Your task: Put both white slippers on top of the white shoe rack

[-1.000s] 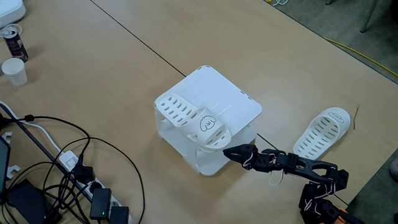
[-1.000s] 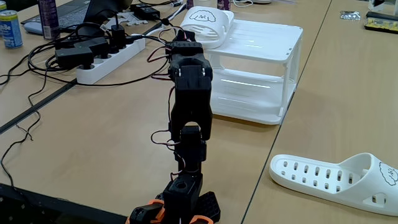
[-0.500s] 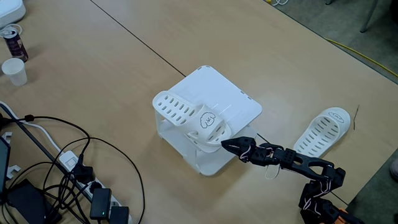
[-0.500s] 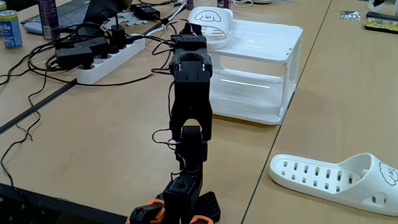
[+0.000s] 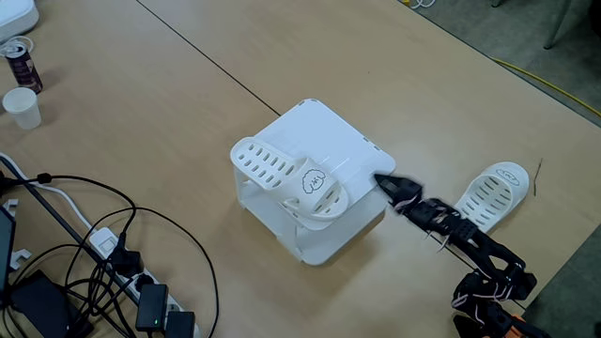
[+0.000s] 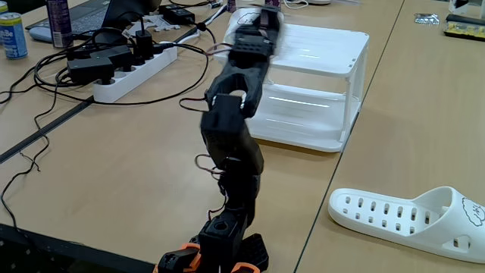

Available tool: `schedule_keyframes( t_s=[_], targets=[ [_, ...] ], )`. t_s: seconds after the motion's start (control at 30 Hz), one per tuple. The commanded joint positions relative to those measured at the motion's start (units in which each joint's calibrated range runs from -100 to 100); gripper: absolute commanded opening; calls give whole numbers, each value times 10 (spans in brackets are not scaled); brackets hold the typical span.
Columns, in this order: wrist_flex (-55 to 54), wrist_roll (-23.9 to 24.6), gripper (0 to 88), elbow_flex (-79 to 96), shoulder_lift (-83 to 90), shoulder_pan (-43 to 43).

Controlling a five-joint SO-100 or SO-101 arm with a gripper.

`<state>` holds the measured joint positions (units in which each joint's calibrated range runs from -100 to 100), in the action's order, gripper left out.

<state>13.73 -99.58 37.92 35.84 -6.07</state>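
White slipper on the rack, its mate on the tabletop

White plastic dominates the middle of the high fixed view. At far left stand a can and a paper cup, and below them black cables loop toward a power strip. Further right, the white shoe rack stands on the wooden tabletop, and one white slipper lies on its flat top near the left front edge, slot holes up, the small black face drawing on its strap. Just beside the rack's right corner hangs the tool, its dark tips close together with nothing between them; whether it is fully clenched cannot be told. The arm runs down to the right from there. Behind the arm, the second white slipper lies on the tabletop, well apart from the rack.

In the low fixed view the power strip sits at left, the blurred arm leans toward the rack, and the second slipper rests at lower right
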Motion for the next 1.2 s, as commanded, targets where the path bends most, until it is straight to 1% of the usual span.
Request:
schedule_keyframes(
  t_s=[0.0, 0.1, 0.3, 0.4, 0.5, 0.73, 0.9, 1.07, 1.1, 1.17],
  targets=[
    [-2, -4, 7, 37, 39, 201],
    [-3, -4, 7, 83, 36, 321],
    [-10, -4, 11, 207, 35, 464],
    [-16, -4, 76, 263, 36, 511],
    [-62, -4, 133, 307, 35, 529],
    [-111, -4, 139, 322, -11, 531],
    [-149, -4, 179, 284, -68, 531],
    [-152, -4, 172, 269, -84, 563],
    [-152, -4, 161, 274, -84, 574],
    [-152, -4, 96, 284, -84, 599]
  ],
)
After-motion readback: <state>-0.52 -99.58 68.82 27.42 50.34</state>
